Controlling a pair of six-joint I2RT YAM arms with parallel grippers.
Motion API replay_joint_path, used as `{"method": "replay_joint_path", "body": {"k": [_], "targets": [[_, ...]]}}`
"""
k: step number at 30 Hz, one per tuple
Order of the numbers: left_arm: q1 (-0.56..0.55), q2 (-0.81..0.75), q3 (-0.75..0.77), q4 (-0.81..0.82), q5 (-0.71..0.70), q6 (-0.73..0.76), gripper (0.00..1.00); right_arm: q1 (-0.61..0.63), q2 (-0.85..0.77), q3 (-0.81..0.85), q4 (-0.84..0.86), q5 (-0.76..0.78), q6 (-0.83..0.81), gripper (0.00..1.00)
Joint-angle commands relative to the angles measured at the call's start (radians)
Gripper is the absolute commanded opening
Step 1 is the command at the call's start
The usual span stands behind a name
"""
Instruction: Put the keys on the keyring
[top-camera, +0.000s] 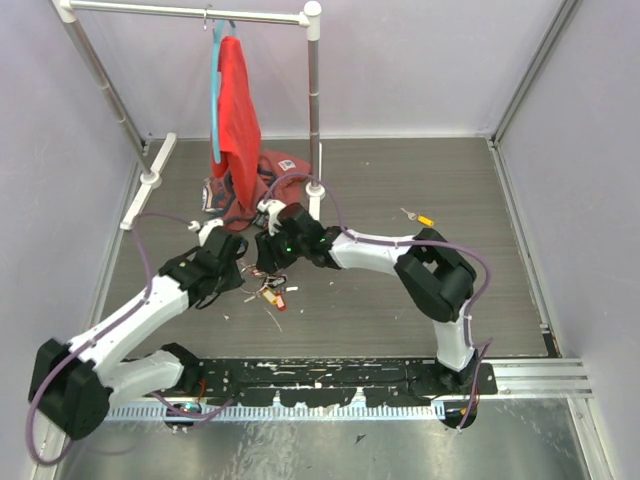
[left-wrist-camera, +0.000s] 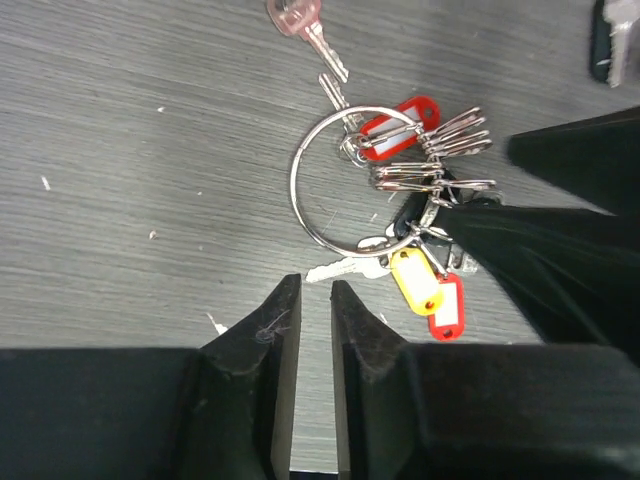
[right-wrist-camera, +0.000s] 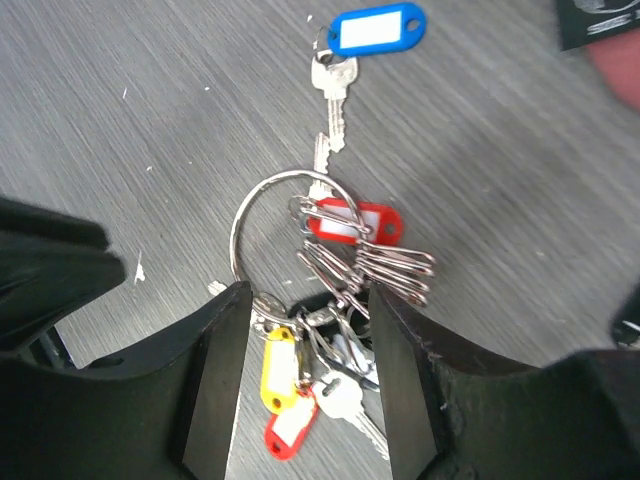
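Keyring (right-wrist-camera: 235, 240): was seen lying flat on the grey table (right-wrist-camera: 520, 200), with its wire loop in view from both wrists. As it was round, no long axis could be given for it.
Keys (right-wrist-camera: 335, 397): were bunched on one side of the keyring. Red and yellow tags and several small wire loops were fanned out from that side. The long axis of the bunch was run from the keyring toward the right arm's fingers.
Blue-tagged key (right-wrist-camera: 335, 90): was laid just beside the keyring, opposite the bunch. Its long axis was pointed at the keyring, with the blade tip nearest and the tag farthest. Whether the blade touched the wire could not be told.
Right gripper (right-wrist-camera: 308, 295): was held over the bunch at the keyring's edge with its jaws apart, one finger on each side of the keys. No clamp on anything was shown.
Left gripper (left-wrist-camera: 310, 295): was held low near the keyring, just beside a silver key of the bunch. Its fingers were parted by a narrow slit, with nothing between them.
Yellow-tagged key (top-camera: 422, 218): was laid well apart from the keyring, toward the right arm's side.
Rack (top-camera: 313, 90): was stood beyond the keyring, and a red cloth (top-camera: 238, 100) was hung on it from a teal hanger (top-camera: 215, 90).
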Motion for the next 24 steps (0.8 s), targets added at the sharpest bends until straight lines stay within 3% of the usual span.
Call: {"method": "replay_joint_path", "body": {"k": [1, 7, 24], "targets": [[0.004, -0.142, -0.014, -0.068, -0.062, -0.059, 0.27, 0.025, 0.072, 0.144, -0.167, 0.042, 0.063, 0.55], [0.004, -0.254, -0.031, -0.117, -0.079, -0.077, 0.31, 0.031, 0.137, 0.241, -0.225, 0.062, 0.033, 0.55], [0.003, -0.326, -0.022, -0.175, -0.101, -0.082, 0.32, 0.065, 0.304, 0.453, -0.343, 0.083, -0.215, 0.53]]}}
